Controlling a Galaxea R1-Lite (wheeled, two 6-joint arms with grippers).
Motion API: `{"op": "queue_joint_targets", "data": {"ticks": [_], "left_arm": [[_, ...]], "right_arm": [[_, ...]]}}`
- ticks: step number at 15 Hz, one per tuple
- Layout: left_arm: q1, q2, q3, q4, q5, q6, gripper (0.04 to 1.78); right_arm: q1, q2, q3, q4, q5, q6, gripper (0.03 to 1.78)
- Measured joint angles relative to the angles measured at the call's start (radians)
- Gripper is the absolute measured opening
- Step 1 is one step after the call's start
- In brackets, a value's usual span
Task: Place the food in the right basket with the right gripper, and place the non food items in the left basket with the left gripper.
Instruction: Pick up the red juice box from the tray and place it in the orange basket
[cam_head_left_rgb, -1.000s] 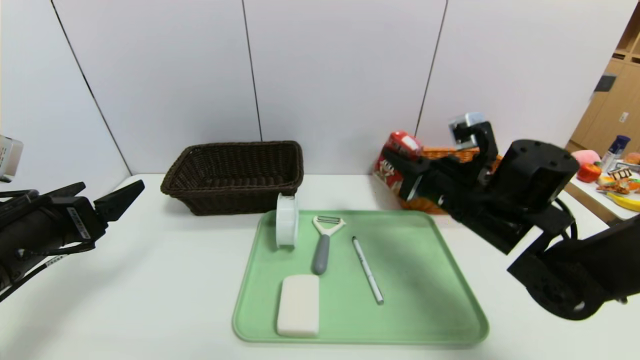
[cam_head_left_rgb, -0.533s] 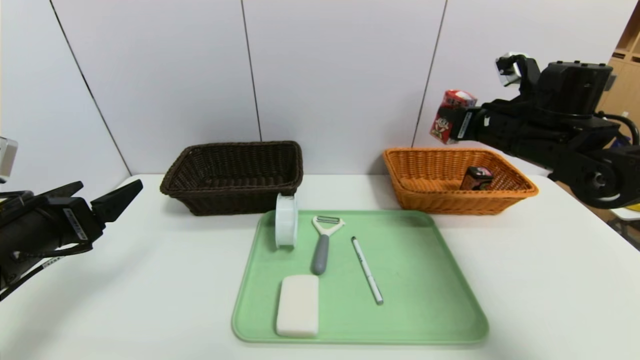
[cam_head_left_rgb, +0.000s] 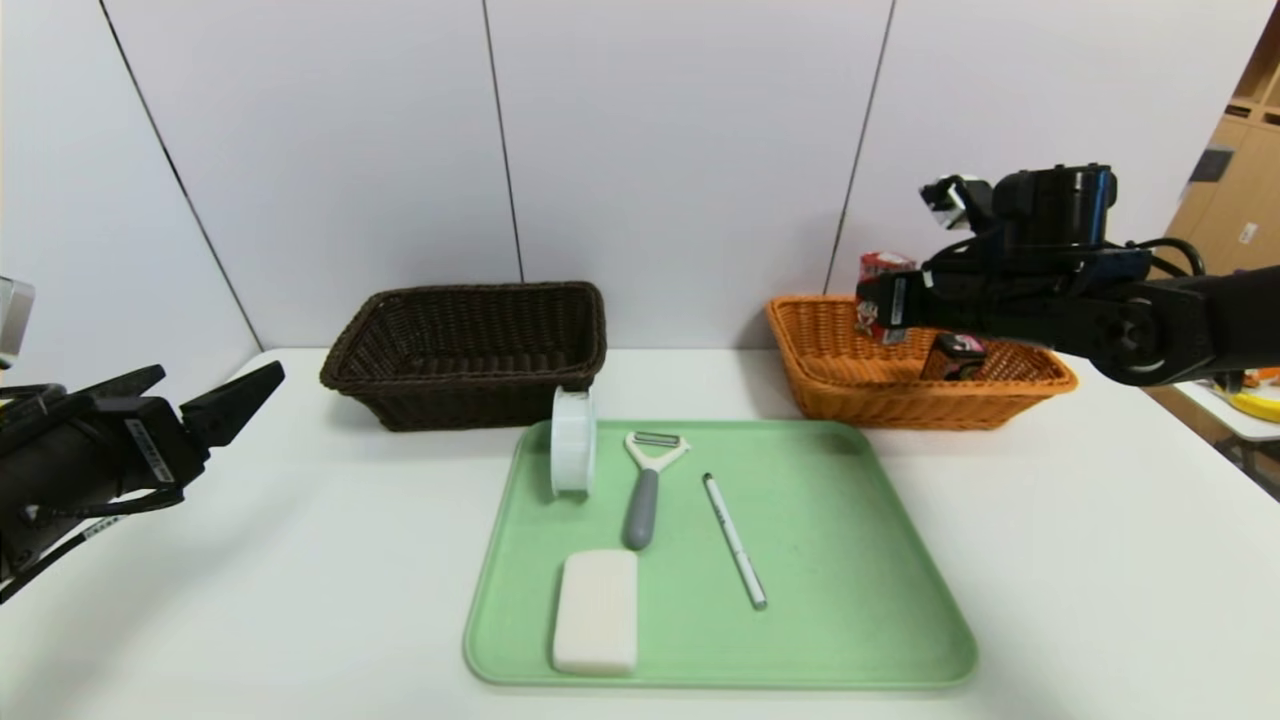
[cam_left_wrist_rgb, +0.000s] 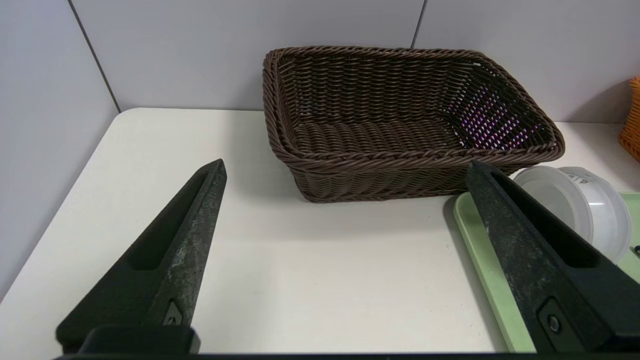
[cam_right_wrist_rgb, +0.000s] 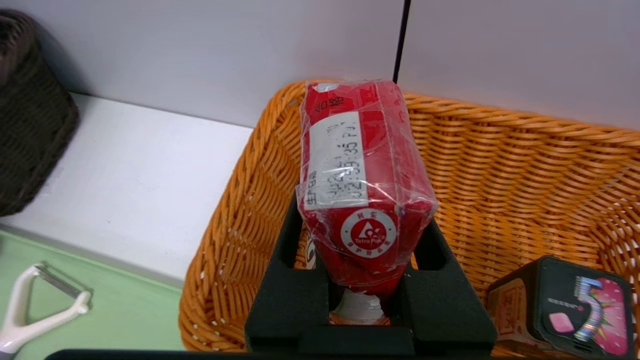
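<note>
Right now my right hand (cam_head_left_rgb: 872, 308) is clamped on the red carton (cam_right_wrist_rgb: 361, 180), holding it above the near-left part of the right basket (cam_head_left_rgb: 1000, 405), not yet down inside. Black carton (cam_right_wrist_rgb: 575, 305) already sits in that basket, just beside and below my hand. Risk: the carton hangs close to the basket's left wall; letting go here could clip the rim and tip it out onto the worktop (cam_head_left_rgb: 1100, 560), or knock the black carton. Plastic wrap looks slick, so it may slip. Carton's long axis stands roughly upright, across my fingers. My left hand (cam_left_wrist_rgb: 345, 170) is spread wide, holding nothing, parked beside the left basket (cam_left_wrist_rgb: 400, 120).
</note>
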Motion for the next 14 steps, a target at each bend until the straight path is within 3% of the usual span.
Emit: {"op": "queue_joint_targets", "data": {"ticks": [7, 13, 14], "left_arm": [[0.0, 0.003, 0.0, -0.001, -0.001, 0.001, 1.69], [0.007, 0.004, -0.01, -0.001, -0.001, 0.004, 1.69], [0.007, 0.004, -0.01, -0.001, 0.0, 0.004, 1.69]], "right_arm": [[-0.01, 0.195, -0.187, 0.084, -0.02, -0.018, 0.34], [-0.027, 0.268, -0.236, 0.148, -0.026, -0.02, 0.34], [-0.029, 0.272, -0.239, 0.148, -0.026, -0.019, 0.44]]}}
